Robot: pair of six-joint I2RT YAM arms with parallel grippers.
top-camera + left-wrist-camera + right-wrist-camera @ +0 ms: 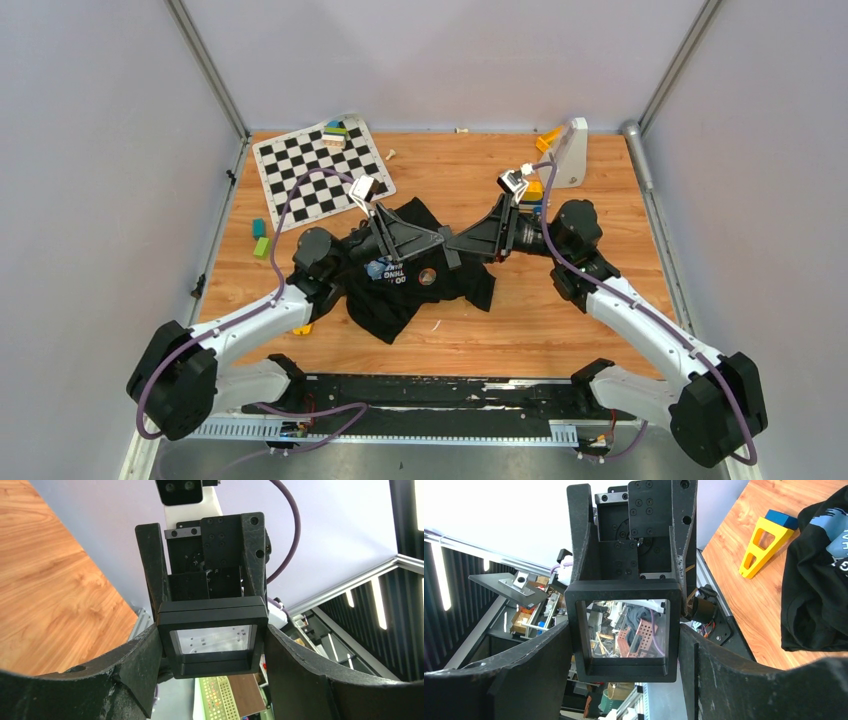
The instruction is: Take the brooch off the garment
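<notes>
The black T-shirt (400, 300) lies crumpled at mid-table, its edge also in the right wrist view (814, 605). The small round coppery brooch (427, 277) sits on its chest, next to the white lettering. Just above the shirt my left gripper (440, 240) and right gripper (462, 240) meet tip to tip. Both are shut on the same black square frame with a clear window (451, 245). In the left wrist view the frame (215, 669) sits between my left gripper (212, 635) fingers. In the right wrist view the frame (621, 672) sits between my right gripper (624, 630) fingers.
A checkered mat (322, 170) with stacked blocks (335, 132) lies back left. Green blocks (260, 238) lie beside it. A white stand (572, 150) and coloured blocks (532, 190) are back right. A yellow wedge under a blue block (764, 545) lies near the shirt.
</notes>
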